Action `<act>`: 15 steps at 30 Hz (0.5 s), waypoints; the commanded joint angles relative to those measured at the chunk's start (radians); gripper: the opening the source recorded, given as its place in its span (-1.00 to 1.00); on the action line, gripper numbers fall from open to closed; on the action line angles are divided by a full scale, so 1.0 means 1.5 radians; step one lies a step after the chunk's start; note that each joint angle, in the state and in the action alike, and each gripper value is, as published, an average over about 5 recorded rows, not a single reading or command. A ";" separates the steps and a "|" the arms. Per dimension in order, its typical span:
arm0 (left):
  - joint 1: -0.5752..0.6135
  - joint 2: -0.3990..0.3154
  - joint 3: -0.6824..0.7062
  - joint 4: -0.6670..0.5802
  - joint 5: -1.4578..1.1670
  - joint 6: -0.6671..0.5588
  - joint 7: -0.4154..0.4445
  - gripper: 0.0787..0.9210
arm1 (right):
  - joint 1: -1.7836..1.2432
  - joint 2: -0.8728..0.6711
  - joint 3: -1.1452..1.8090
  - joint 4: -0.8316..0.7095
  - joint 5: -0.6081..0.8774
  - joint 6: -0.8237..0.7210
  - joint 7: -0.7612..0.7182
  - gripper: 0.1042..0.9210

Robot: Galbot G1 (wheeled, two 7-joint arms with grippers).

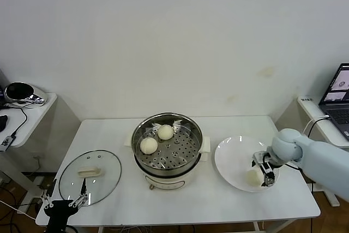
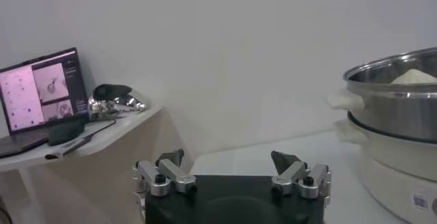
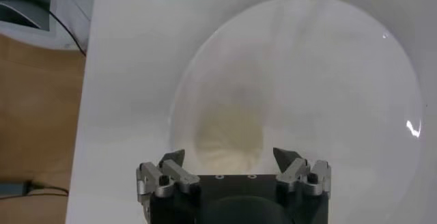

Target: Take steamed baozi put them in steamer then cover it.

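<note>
The steamer (image 1: 138,136) stands mid-table with two steamed baozi (image 1: 149,145) (image 1: 165,132) on its perforated tray. A third baozi (image 1: 253,177) lies on the white plate (image 1: 232,154) at the right. My right gripper (image 1: 262,173) is lowered over it. In the right wrist view the baozi (image 3: 229,133) sits between the fingers of that gripper (image 3: 229,154), which stand open with a small gap on each side. My left gripper (image 1: 66,198) waits open and empty at the front left, by the glass lid (image 1: 90,177). From the left wrist its gripper (image 2: 229,158) faces the back wall.
The glass lid with its cream handle lies flat on the table at the front left. A laptop (image 1: 339,94) sits on a side table at the far right. Another side table at the left holds a shiny silver object (image 1: 20,92) and cables.
</note>
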 commanded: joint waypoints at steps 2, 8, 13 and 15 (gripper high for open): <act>0.000 0.000 0.000 0.001 -0.001 -0.001 0.000 0.77 | -0.012 0.025 0.006 -0.023 -0.004 -0.002 0.003 0.61; -0.001 -0.002 0.000 0.004 -0.001 -0.003 -0.001 0.77 | -0.012 0.029 0.007 -0.029 -0.008 -0.007 0.000 0.41; 0.000 -0.002 0.001 0.003 -0.001 -0.004 -0.001 0.77 | -0.013 0.031 0.010 -0.035 -0.014 -0.007 -0.006 0.26; 0.001 -0.002 0.000 0.002 -0.001 -0.004 -0.001 0.77 | -0.011 0.029 0.011 -0.034 -0.012 -0.007 -0.009 0.21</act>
